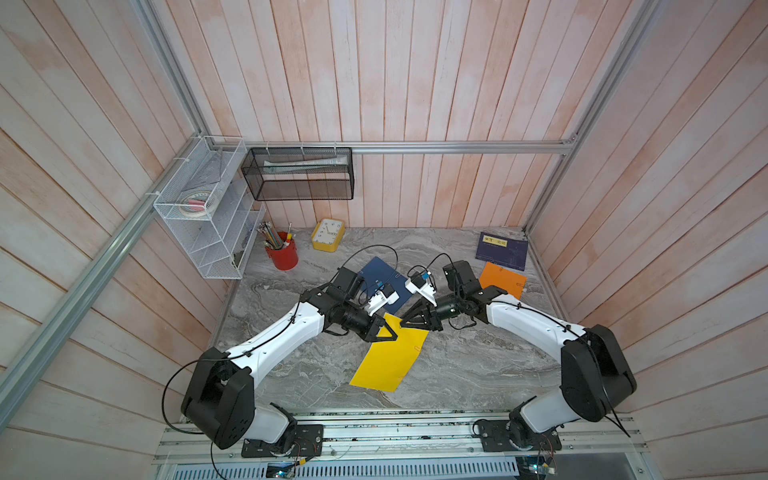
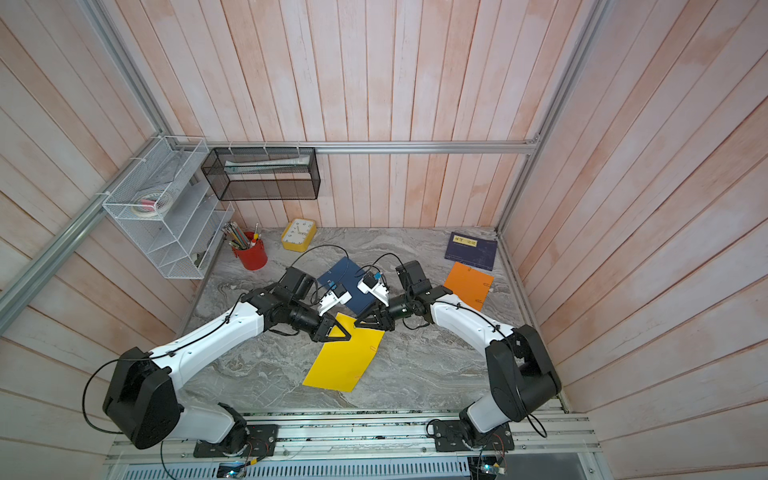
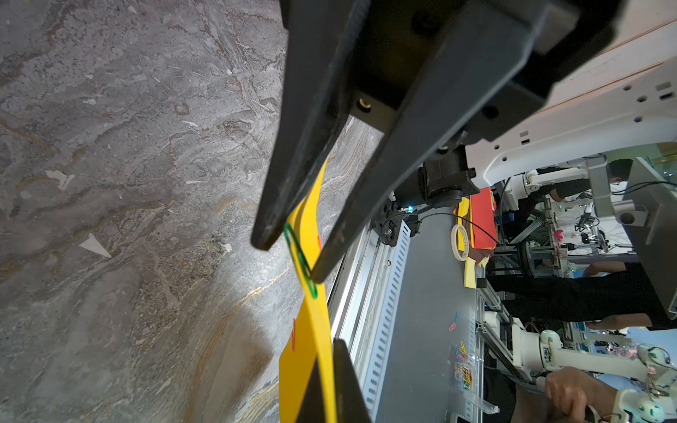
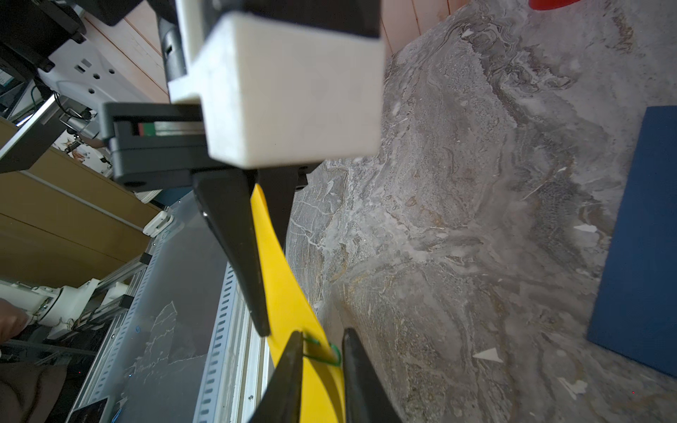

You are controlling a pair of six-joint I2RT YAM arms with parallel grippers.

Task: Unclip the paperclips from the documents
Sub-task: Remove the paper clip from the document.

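Green paperclip [image 3: 300,260] [image 4: 322,349] sits on the raised edge of the yellow sheet [image 1: 388,357] [image 2: 343,361], clipped over that edge. Sheet is held up over mid-table toward the front. Its far end is lifted off the marble tabletop [image 1: 457,365], the rest hanging down. Right gripper [image 1: 402,322] [image 4: 323,335]: jaws narrow, one fingertip on each side of the green clip and very close to it. Cannot tell whether they actually pinch it. Left gripper [image 1: 395,333] [image 3: 326,362]: closed on the same lifted edge of the yellow sheet, just beside the right gripper, the paper flat between its fingers. A reddish paperclip [image 3: 293,335] shows further along the sheet in the left wrist view. Blue sheet [image 1: 380,268] lies flat just behind the yellow one, partly under both wrists. Orange sheet [image 1: 500,280] lies flat toward the robot's right, well apart from the yellow. Small clips on its edges are too fine to describe. Dark navy booklet [image 1: 500,249] lies just behind the orange sheet. Red pencil cup [image 1: 284,255] and yellow clock [image 1: 327,235] stand at the back left.
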